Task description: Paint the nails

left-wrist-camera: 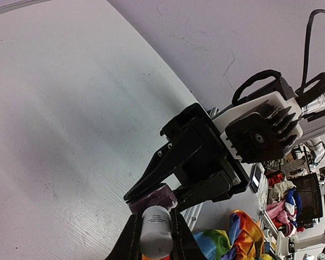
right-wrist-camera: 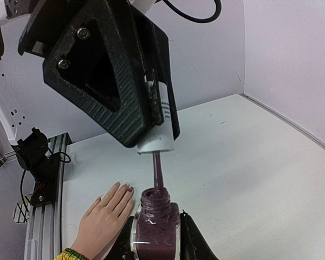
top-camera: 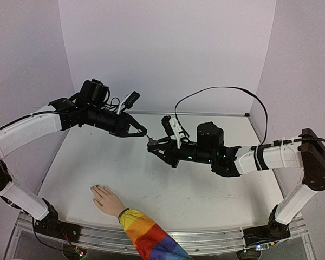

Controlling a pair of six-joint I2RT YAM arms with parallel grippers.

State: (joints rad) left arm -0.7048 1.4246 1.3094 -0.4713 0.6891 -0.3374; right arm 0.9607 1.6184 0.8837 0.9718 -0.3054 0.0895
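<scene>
A polish bottle point(right-wrist-camera: 156, 225) full of purple lacquer sits closest to the right wrist lens. The right claw point(right-wrist-camera: 157, 238) is clenched on its glass sides, one dark finger on each flank. From the open neck a thin, purple-coated brush stem point(right-wrist-camera: 157, 170) rises straight up into a white cap point(right-wrist-camera: 158, 127) with a printed label. The left claw point(right-wrist-camera: 151, 116) clamps the cap between its broad black fingers. The brush tip is down inside the neck, out of sight.

Both claws meet in mid-air above the middle of the white table point(top-camera: 216, 187), the left arm reaching in from the left and the right arm from the right. Bottle and cap are lifted clear of the surface.

The nails point(right-wrist-camera: 128, 188) belong to a pale beige hand point(right-wrist-camera: 104, 218). It lies palm down on the table near the front edge, on the left side, well apart from the claws in the overhead view. Its fingers are together and point away from a rainbow-striped sleeve point(top-camera: 149, 236). In the right wrist view the nail nearest the bottle looks a little darker than the ones beside it. The rest are too small to judge.
</scene>
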